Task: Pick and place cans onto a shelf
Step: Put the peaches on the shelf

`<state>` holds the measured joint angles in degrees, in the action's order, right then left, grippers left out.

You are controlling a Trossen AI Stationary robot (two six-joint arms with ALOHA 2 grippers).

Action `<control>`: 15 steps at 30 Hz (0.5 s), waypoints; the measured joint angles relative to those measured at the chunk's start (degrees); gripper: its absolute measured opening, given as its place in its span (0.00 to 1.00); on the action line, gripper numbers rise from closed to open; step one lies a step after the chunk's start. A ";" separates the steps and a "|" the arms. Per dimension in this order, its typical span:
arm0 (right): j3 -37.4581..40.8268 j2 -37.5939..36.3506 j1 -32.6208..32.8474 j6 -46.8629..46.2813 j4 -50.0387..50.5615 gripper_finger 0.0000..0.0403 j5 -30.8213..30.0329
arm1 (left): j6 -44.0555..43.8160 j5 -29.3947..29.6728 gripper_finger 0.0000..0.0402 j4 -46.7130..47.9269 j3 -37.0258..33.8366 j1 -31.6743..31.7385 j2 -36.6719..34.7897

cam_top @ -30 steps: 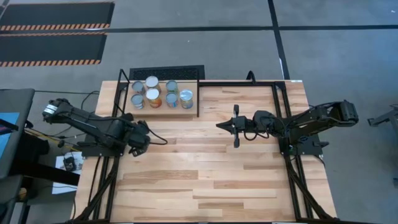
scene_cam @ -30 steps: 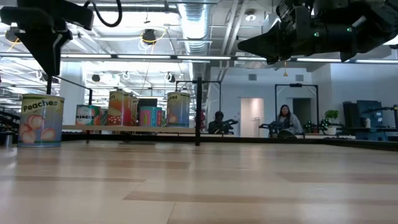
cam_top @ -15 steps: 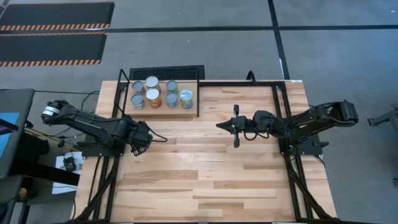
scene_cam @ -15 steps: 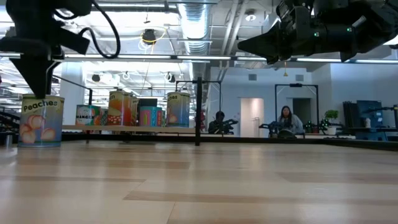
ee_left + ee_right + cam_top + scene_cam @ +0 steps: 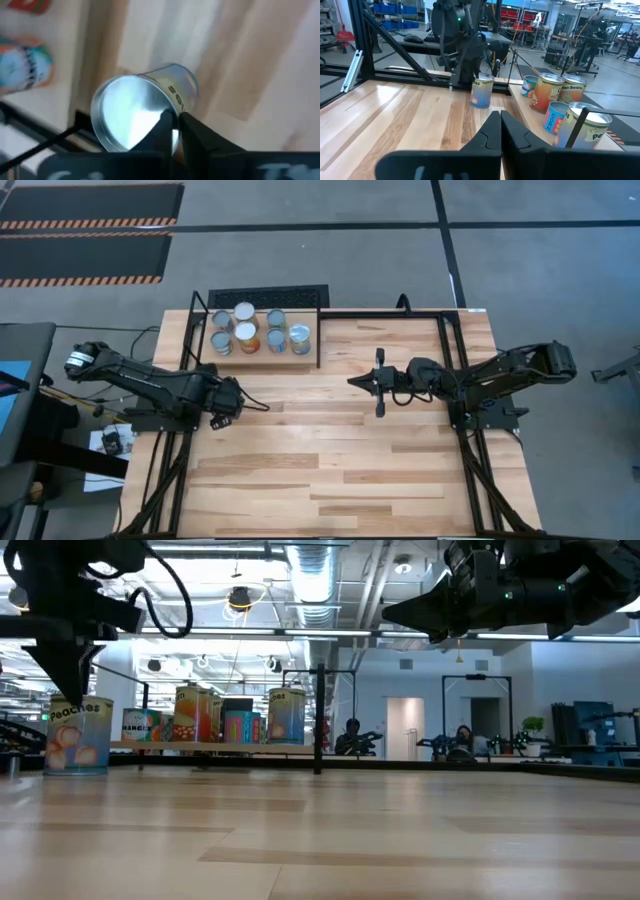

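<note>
At the tabletop's (image 5: pixel 330 450) left edge, just in front of the shelf (image 5: pixel 305 361), the left gripper (image 5: pixel 73 690) points down over a lone peach can (image 5: pixel 78 737). This can stands on the tabletop, apart from the other cans (image 5: pixel 246 337), which are grouped on the shelf board. In the left wrist view the fingers (image 5: pixel 172 131) are almost together with their tips at the can's rim, not spread around it. They are already closing on the rim, one finger inside the can, to grasp it.

The can is likely rigid and fairly light for its size. Its label looks smooth, so it may slip in a loose pinch. The safest hold is probably across the side wall at about mid-height, the fingers square on opposite sides. That keeps them below the open top and stops the can from tipping.

Toward the tabletop's right of centre, the right gripper (image 5: pixel 352 380) waits in the air, fingers closed and empty, aimed at the shelf.
</note>
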<state>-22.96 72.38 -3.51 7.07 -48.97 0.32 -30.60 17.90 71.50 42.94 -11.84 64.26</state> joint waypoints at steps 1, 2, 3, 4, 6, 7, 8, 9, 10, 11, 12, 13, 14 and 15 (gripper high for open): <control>0.00 0.00 0.00 0.00 0.00 0.02 0.00 | 1.67 -0.92 0.03 -0.19 0.96 0.02 0.07; 0.00 0.00 0.00 -0.02 0.00 0.02 0.00 | 3.32 -2.05 0.02 -0.94 2.41 0.05 0.32; 0.00 0.00 0.00 -0.02 0.01 0.02 0.00 | 4.89 -2.70 0.01 -1.87 3.87 0.04 0.40; 0.00 0.00 0.00 -0.02 0.02 0.02 0.00 | 6.37 -2.89 0.01 -1.86 5.85 -0.02 0.24; 0.00 0.00 0.00 -0.04 0.02 0.02 0.00 | 9.39 -3.70 0.00 -3.12 9.38 0.27 0.16; 0.00 0.00 0.00 -0.04 0.00 0.02 0.00 | 11.01 -4.05 0.00 -4.48 11.21 0.60 0.28; 0.00 0.00 0.00 -0.15 -0.11 0.02 0.00 | 12.53 -4.56 0.00 -5.61 13.21 1.05 0.42; 0.00 -0.02 0.00 -0.15 -0.09 0.02 -0.02 | 14.00 -4.84 0.00 -6.73 15.18 1.64 0.58; 0.00 0.00 0.00 -0.15 -0.03 0.02 -0.02 | 15.39 -4.86 0.00 -7.47 17.21 2.28 0.89; 0.00 0.00 -0.01 -0.15 -0.01 0.02 -0.03 | 16.79 -4.85 0.00 -8.06 19.30 3.03 1.41; 0.00 0.00 0.00 -0.15 -0.04 0.02 -0.04 | 18.35 -4.82 0.00 -8.37 21.31 3.95 1.94; 0.00 0.00 0.00 -0.15 -0.04 0.02 -0.04 | 19.87 -4.76 0.00 -8.66 23.46 4.98 2.65; 0.00 0.00 0.00 -0.15 -0.02 0.02 -0.05 | 21.71 -4.45 0.00 -8.77 25.64 6.18 3.53; 0.00 0.00 0.00 -0.15 -0.02 0.02 -0.07 | 23.67 -4.05 0.00 -8.80 27.83 7.57 4.60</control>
<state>-22.96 72.38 -3.51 6.92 -48.99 0.25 -6.93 13.85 62.70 70.76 -4.27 68.86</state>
